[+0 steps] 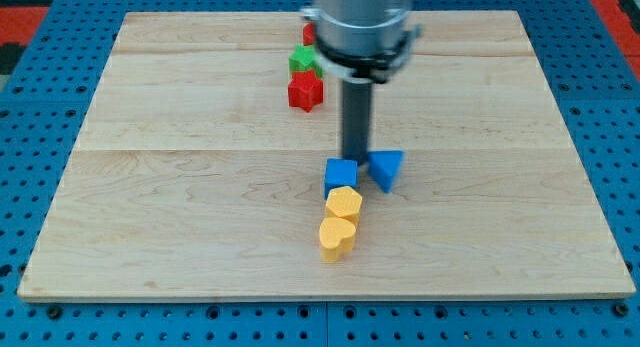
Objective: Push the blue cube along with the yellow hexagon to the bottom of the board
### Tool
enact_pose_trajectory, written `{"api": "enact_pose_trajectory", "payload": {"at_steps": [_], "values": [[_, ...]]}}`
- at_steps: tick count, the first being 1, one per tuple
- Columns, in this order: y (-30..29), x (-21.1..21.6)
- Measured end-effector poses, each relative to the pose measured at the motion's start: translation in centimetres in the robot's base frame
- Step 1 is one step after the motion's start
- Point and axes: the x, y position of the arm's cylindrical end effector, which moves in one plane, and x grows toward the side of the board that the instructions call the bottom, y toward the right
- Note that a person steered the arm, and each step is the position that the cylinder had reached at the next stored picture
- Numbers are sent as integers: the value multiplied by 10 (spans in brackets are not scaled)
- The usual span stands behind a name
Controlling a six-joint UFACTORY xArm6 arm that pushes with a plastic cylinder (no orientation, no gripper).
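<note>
The blue cube sits near the middle of the wooden board. The yellow hexagon touches it just below. A yellow heart-shaped block lies right under the hexagon. My tip is at the blue cube's upper right edge, between it and a blue triangle on the view's right.
A red star-shaped block and a green block lie near the view's top, left of the arm's grey body. Another red block is partly hidden behind the arm. Blue pegboard surrounds the board.
</note>
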Motion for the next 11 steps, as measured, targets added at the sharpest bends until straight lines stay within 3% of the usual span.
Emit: {"api": "enact_pose_trajectory", "payload": {"at_steps": [1,2,3,5,8,11], "values": [[65,7],[70,35],[44,23],[-108,-4],[-110,47],[-28,68]]}}
